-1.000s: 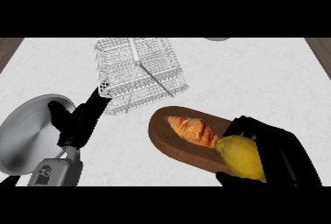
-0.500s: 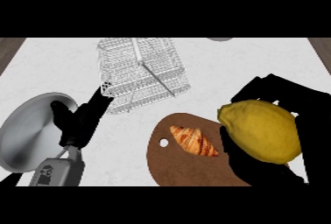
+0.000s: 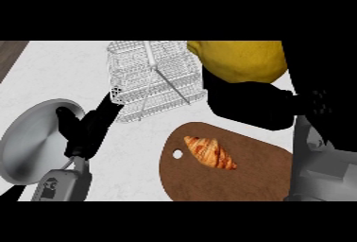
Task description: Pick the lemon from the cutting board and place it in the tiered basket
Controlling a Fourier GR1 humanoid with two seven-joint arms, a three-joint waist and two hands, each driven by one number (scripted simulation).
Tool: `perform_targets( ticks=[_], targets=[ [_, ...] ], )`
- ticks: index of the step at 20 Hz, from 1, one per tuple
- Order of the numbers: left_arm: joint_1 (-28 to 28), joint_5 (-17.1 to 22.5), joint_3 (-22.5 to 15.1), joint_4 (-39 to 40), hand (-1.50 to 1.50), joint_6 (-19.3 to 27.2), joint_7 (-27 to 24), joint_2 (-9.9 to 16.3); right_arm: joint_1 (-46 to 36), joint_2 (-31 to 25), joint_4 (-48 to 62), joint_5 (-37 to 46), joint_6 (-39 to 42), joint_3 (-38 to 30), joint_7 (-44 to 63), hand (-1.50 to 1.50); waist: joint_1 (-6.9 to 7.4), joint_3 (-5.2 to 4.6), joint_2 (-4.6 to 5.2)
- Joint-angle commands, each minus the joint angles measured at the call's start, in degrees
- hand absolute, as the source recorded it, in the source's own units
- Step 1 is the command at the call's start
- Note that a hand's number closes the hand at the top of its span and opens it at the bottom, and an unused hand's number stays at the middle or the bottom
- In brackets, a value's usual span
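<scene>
From the head view, the right hand is holding the lemon up high, with its fingers curling round it from below. The lemon is in the air, up and to the right of the wire basket. A croissant is lying on the brown board. The left hand is resting by a grey plate, its fingers lying straight and close together.
</scene>
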Motion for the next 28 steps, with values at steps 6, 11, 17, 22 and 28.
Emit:
perform_targets(
  ticks=[6,11,17,22,28],
  targets=[
    [-4.55,-1.34,-0.76,4.58,0.0,1.73,-1.28,-3.18,-13.4,0.28,26.49,1.56,-13.57,-2.9,0.62,1.5,0.4,0.02,0.55],
    [-2.88,0.57,1.39,1.98,0.0,-1.14,-0.82,0.02,-16.65,0.28,39.61,1.66,-22.07,-4.2,-6.47,1.5,0.8,0.04,0.52],
    [0.36,-1.43,-0.52,4.31,0.0,-1.32,-5.18,-1.51,-19.19,0.28,54.46,-3.18,-34.49,0.07,-11.85,1.5,1.58,0.0,0.74],
    [-3.75,-1.16,0.17,3.03,0.0,-0.05,-1.29,-1.7,-21.95,0.29,66.59,-7.04,-44.22,0.14,-17.39,1.5,2.39,0.01,0.92],
    [-5.17,-2.37,-2.34,5.27,0.0,-0.82,-3.27,-3.61,-21.02,0.29,69.68,-23.88,-52.69,-0.25,-25.63,-1.5,5.36,-0.02,1.8]
  ],
)
